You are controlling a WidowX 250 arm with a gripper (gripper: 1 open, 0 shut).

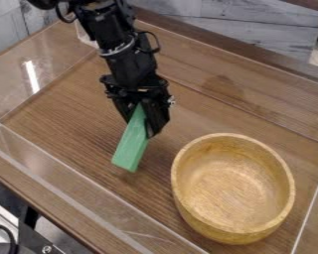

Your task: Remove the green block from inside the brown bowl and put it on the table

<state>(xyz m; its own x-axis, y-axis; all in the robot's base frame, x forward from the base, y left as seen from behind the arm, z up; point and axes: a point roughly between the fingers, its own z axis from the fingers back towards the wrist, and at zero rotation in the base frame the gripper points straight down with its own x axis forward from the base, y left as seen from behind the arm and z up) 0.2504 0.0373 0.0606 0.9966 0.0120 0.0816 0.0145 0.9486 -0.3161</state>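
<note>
The gripper was clenched on the green block's top end, its long axis slanting down-left toward the worktop, outside the brown bowl.

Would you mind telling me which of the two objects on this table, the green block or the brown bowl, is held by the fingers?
The green block: the gripper is shut on its upper end, tilted. The brown bowl sits empty, apart to the right.
</note>
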